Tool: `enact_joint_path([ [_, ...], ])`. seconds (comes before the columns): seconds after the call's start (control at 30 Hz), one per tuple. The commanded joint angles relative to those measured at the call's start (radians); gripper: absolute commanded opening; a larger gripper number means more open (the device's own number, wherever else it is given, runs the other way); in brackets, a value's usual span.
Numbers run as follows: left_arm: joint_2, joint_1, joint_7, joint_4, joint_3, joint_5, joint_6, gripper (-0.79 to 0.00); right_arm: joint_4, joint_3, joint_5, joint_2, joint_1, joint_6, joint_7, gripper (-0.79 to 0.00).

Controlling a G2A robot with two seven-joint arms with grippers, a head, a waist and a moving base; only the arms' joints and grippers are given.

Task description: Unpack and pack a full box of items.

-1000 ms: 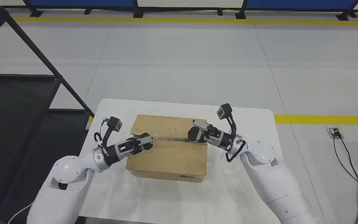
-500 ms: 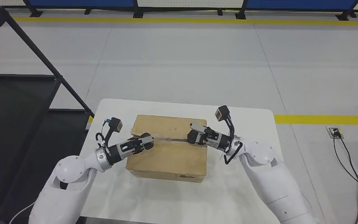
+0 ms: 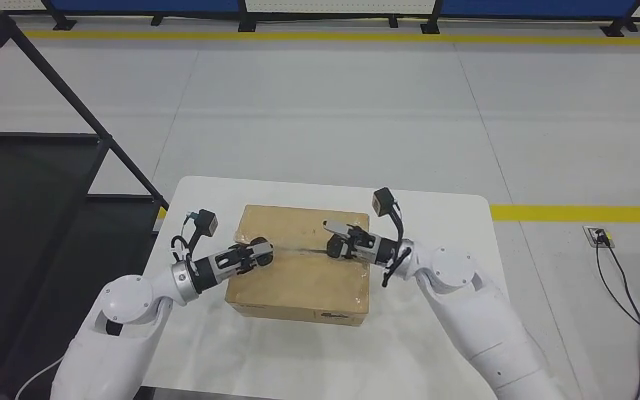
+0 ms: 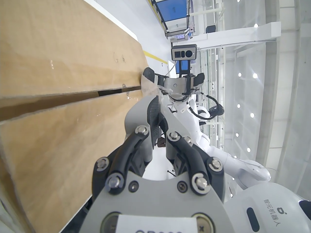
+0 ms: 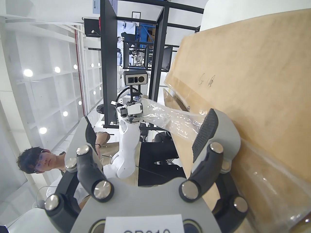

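Note:
A closed cardboard box (image 3: 300, 285) lies on the white table (image 3: 430, 330), its two top flaps meeting at a seam (image 4: 109, 92) that gapes slightly. My left gripper (image 3: 263, 250) (image 4: 155, 104) hovers over the seam's left end, shut on a strip of clear tape (image 4: 155, 90) peeled from the box. The crinkled tape (image 5: 170, 117) stretches from the left gripper (image 5: 141, 105) to the box top (image 5: 243, 73). My right gripper (image 3: 335, 243) (image 5: 149, 120) is open at the middle of the seam, one finger pad (image 5: 204, 134) pressing the tape down on the lid.
A black metal frame (image 3: 60, 100) and a dark surface stand off the table's left side. Bare table surrounds the box, widest to the right and front. Grey floor with a yellow line (image 3: 560, 212) lies beyond.
My right gripper has slid left along the seam toward the left gripper. The left gripper has stayed almost where it was, still holding the tape.

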Motion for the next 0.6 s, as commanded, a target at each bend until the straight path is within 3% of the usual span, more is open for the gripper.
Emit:
enact_joint_path([
  [0.0, 0.001, -0.002, 0.005, 0.003, 0.001, 0.006, 0.001, -0.603, 0.008, -0.012, -0.002, -0.004, 0.010, 0.006, -0.003, 0.000],
  [0.07, 0.001, -0.002, 0.011, 0.003, 0.002, 0.014, 0.001, -0.419, 0.016, -0.022, -0.004, -0.009, 0.021, 0.015, -0.008, 0.000],
  [0.1, 0.001, -0.002, 0.014, 0.004, 0.002, 0.013, 0.001, -0.397, 0.020, -0.027, -0.006, -0.011, 0.025, 0.017, -0.012, 0.000],
  [0.13, 0.001, -0.002, 0.014, 0.004, 0.002, 0.013, 0.000, -0.332, 0.023, -0.031, -0.008, -0.012, 0.029, 0.018, -0.014, 0.000],
  [0.17, 0.001, -0.001, 0.015, 0.005, 0.002, 0.010, -0.001, -0.219, 0.027, -0.033, -0.006, -0.014, 0.031, 0.018, -0.014, 0.000],
  [0.3, 0.002, -0.002, 0.016, 0.007, 0.000, 0.009, 0.001, 0.000, 0.038, -0.038, -0.003, -0.018, 0.039, 0.014, -0.014, 0.000],
  [0.57, 0.010, 0.011, 0.039, 0.006, -0.042, 0.002, -0.012, 0.000, 0.063, -0.053, 0.001, -0.028, 0.056, 0.016, -0.012, 0.000],
])
